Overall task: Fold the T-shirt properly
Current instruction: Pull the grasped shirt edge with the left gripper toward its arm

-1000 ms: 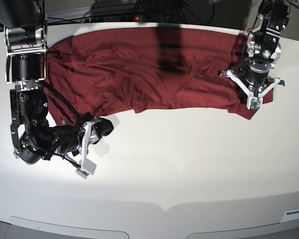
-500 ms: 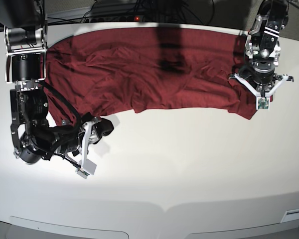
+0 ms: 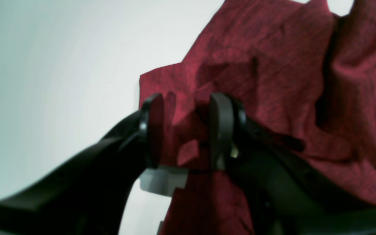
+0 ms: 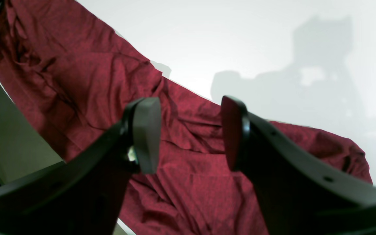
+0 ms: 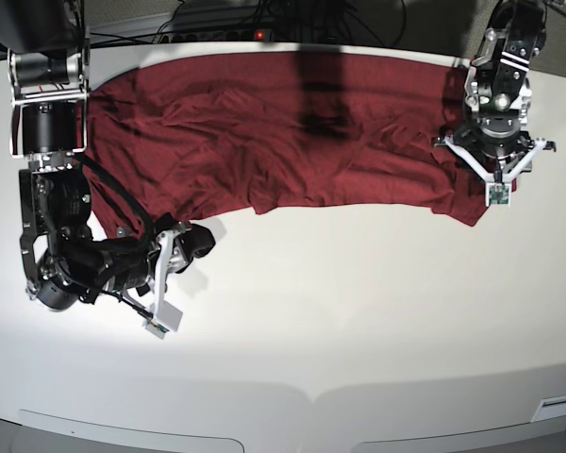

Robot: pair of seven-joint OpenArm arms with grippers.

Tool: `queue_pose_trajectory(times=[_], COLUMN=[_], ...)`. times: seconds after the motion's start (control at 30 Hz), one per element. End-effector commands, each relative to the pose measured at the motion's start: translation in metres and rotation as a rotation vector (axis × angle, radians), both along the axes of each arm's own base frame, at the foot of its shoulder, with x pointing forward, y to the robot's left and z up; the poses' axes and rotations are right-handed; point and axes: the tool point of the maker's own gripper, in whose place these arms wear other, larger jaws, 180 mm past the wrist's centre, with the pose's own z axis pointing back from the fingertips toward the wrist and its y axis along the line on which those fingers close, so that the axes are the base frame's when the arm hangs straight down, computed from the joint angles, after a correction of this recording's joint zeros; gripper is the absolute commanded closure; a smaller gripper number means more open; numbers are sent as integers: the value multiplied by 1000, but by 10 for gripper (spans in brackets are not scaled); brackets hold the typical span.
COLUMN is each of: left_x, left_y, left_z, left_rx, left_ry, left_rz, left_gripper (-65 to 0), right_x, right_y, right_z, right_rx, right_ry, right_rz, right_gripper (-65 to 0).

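The dark red T-shirt [image 5: 264, 132] lies spread and wrinkled along the far side of the white table [image 5: 358, 311]. My left gripper [image 5: 495, 151] points down onto its right end. In the left wrist view the left gripper [image 3: 186, 130] has its jaws apart, with a raised fold of the T-shirt [image 3: 273, 65] between and behind the pads. My right gripper [image 5: 200, 242] hovers high over bare table just in front of the shirt's lower left hem. The right gripper [image 4: 189, 133] is open and holds nothing, and the T-shirt [image 4: 93, 81] lies beyond it.
Cables and a power strip [image 5: 226, 24] run behind the table's far edge. The shirt's right corner [image 5: 472, 212] hangs toward the front. The table's rounded front edge [image 5: 311, 396] lies well below both arms.
The left gripper shifted slightly right and back over the shirt's right end, and its jaws have opened, letting go of the cloth. The right arm has not moved.
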Motion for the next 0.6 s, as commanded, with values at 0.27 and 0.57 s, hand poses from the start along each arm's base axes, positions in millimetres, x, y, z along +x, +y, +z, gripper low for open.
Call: queue_pose_trajectory(times=[0.27,0.57], left_x=[4,7], left_y=[-32,-10], left_z=[-5,3], left_rx=[-180,-97], left_ry=[21,-14], left_rz=[-105,-43], left_gripper=[-133,0], right_x=[12,12], right_y=[1,1], right_z=[19,19], right_rx=[25,26], right_ry=[-60,-60], right_rz=[2,1], right_gripper=[-299,-299])
